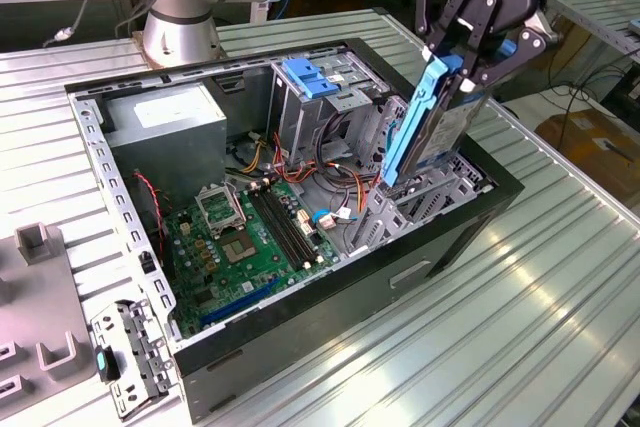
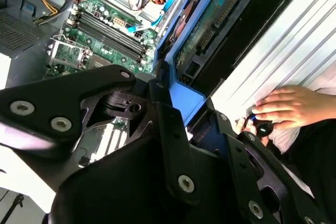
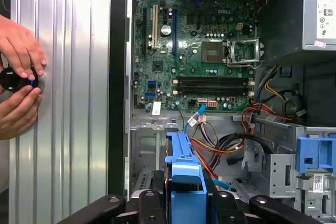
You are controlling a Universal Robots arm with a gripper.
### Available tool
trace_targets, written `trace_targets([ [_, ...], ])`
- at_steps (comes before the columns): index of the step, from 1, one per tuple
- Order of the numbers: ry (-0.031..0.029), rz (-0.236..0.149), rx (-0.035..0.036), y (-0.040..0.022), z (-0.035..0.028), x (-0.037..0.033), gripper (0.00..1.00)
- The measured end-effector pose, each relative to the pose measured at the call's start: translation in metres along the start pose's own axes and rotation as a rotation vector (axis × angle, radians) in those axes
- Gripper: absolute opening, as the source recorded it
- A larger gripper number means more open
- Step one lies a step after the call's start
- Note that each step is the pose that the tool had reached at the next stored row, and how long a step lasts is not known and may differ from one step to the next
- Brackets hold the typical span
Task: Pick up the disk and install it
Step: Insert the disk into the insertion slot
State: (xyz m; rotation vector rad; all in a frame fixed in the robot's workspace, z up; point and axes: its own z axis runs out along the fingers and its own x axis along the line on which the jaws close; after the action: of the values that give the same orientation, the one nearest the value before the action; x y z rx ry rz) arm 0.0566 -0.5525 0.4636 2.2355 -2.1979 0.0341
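- Step in hand: install. The gripper [image 1: 462, 65] is clamped on the top end of the disk [image 1: 432, 132]; pick-up is done.
- The disk stands tilted, its lower end inside the open PC case [image 1: 300, 352] at the drive cage [image 1: 445, 192]. I judge it not seated.
- Seating likely calls for squaring its blue rails to the cage guides, clear of the cables [image 1: 340, 185].
- A person's hands [image 3: 21, 51] rest on the table beside the case.

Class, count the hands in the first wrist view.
2, both on the ribbed table beside the case: one hand over a black knob, the other hand at its opposite side.
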Motion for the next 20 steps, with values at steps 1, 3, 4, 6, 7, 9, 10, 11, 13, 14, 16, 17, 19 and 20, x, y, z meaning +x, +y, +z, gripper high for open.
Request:
trace_targets([
  [1, 0.0001, 0.005, -0.0001, 0.0001, 0.0018, 0.0024, 0.37],
  [3, 0.0, 0.014, -0.0002, 0.0001, 0.0038, 0.0042, 0.37],
  [4, 0.0, 0.019, -0.0006, 0.0001, 0.0053, 0.0047, 0.37],
  [6, 0.0002, 0.02, -0.0018, -0.0004, 0.0078, 0.0046, 0.37],
  [7, 0.0002, 0.02, -0.0027, -0.0005, 0.0096, 0.0047, 0.37],
  [9, 0.0002, 0.02, -0.0038, -0.0009, 0.0121, 0.0041, 0.37],
  [10, 0.0001, 0.02, -0.0044, -0.0012, 0.0126, 0.0029, 0.37],
  [11, 0.0001, 0.02, -0.0052, -0.0015, 0.0129, 0.0011, 0.37],
  [13, 0.0001, 0.02, -0.0066, -0.0017, 0.0138, 0.0004, 0.37],
  [14, 0.0005, 0.02, -0.008, -0.0017, 0.0151, 0.0003, 0.37],
  [16, 0.0003, 0.02, -0.0094, -0.0018, 0.0165, 0.0003, 0.37],
  [17, -0.0004, 0.02, -0.0098, -0.0019, 0.0171, 0.0003, 0.37],
  [19, -0.0001, 0.02, -0.0113, -0.0019, 0.0172, 0.0003, 0.37],
  [20, 0.0, 0.02, -0.0123, -0.0019, 0.0171, 0.0003, 0.37],
])
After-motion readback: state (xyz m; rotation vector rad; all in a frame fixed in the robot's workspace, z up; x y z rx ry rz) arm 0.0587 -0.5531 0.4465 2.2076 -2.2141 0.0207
